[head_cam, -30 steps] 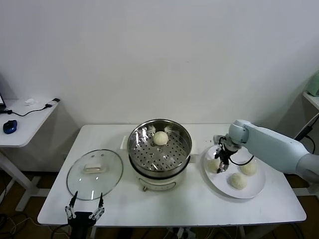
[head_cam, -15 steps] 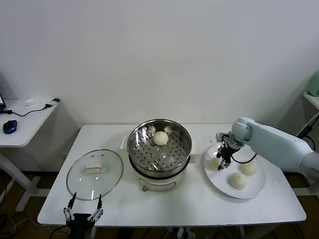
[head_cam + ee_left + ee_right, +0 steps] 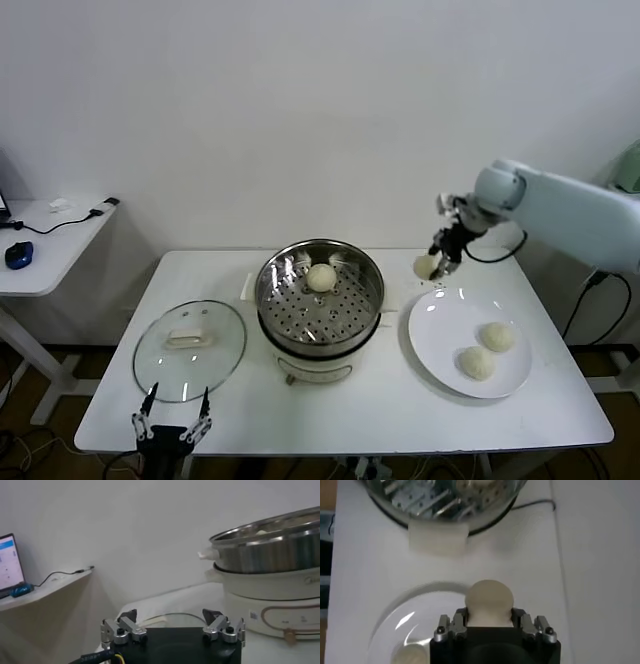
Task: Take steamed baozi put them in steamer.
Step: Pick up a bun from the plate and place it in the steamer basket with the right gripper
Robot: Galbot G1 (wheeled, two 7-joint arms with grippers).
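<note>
1. Above the table between plate (image 3: 440,345) and steamer (image 3: 320,297): right gripper (image 3: 437,266) clenched on one baozi (image 3: 426,266).
2. Steamer lies to its left, near; right arm nearer.
3. Left gripper (image 3: 171,430) spread wide, parked at the table's front edge.

A round glass lid (image 3: 190,349) lies near the counter's (image 3: 350,415) left edge; a white plate (image 3: 445,330) sits toward its right edge.

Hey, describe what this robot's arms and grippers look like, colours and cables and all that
The right arm is a smooth pale blue-white shell with a rounded wrist joint and a black cable looping beside it. The right gripper is small, dark, with metal fingers. The left gripper has a black body, silver screw-fastened fingers and a black cable.
</note>
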